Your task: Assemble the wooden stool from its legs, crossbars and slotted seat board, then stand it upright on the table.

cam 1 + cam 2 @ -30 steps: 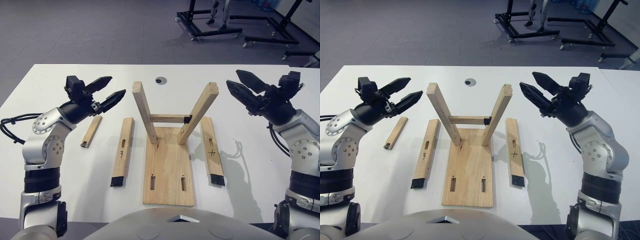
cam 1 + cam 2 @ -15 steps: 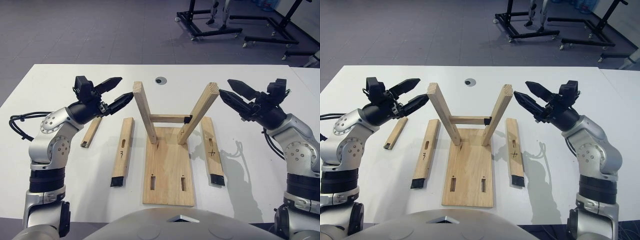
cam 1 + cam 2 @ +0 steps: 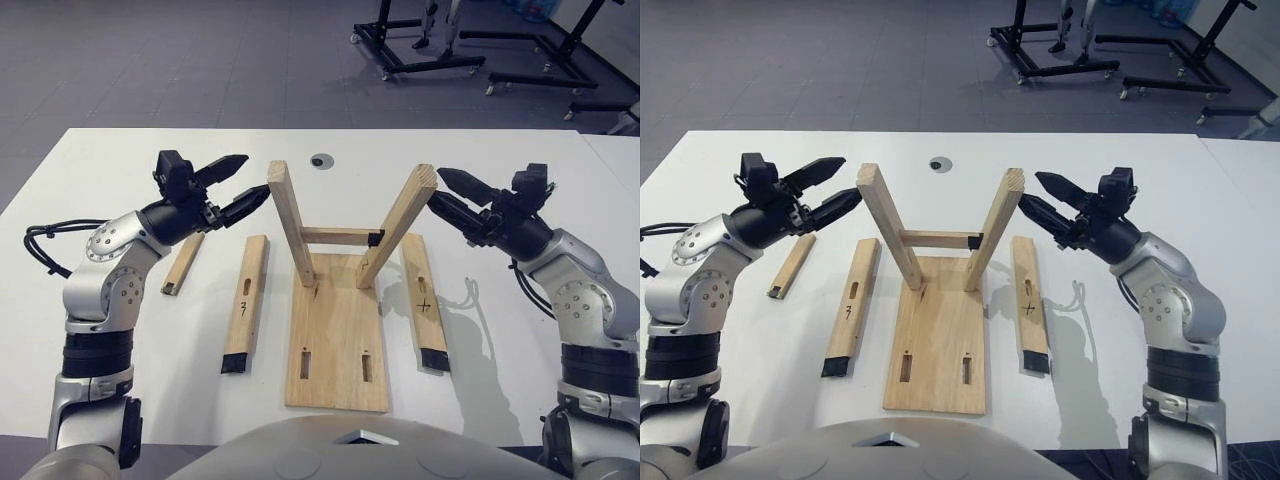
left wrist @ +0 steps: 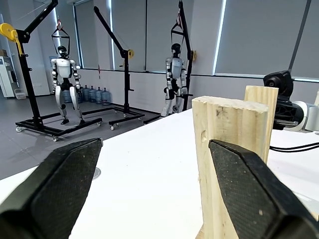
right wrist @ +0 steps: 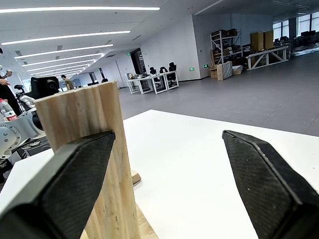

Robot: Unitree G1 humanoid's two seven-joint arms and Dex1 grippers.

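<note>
Pincers both gape wide, empty: left gripper (image 3: 256,176) by the top of the left standing leg (image 3: 291,225), right gripper (image 3: 437,185) by the right standing leg (image 3: 398,228). Seat board (image 3: 337,340) lies flat mid-frame, long axis top-to-bottom, on white table (image 3: 180,350); grey floor (image 3: 200,60) behind.

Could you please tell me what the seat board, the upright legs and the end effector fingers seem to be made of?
Seat board: pale bare wood, grain lines visible, apparently unvarnished.
Upright legs: same light wood, grain running lengthwise.
End effector fingers: black, matte, finely textured, probably plastic or rubber; cannot tell which.
</note>
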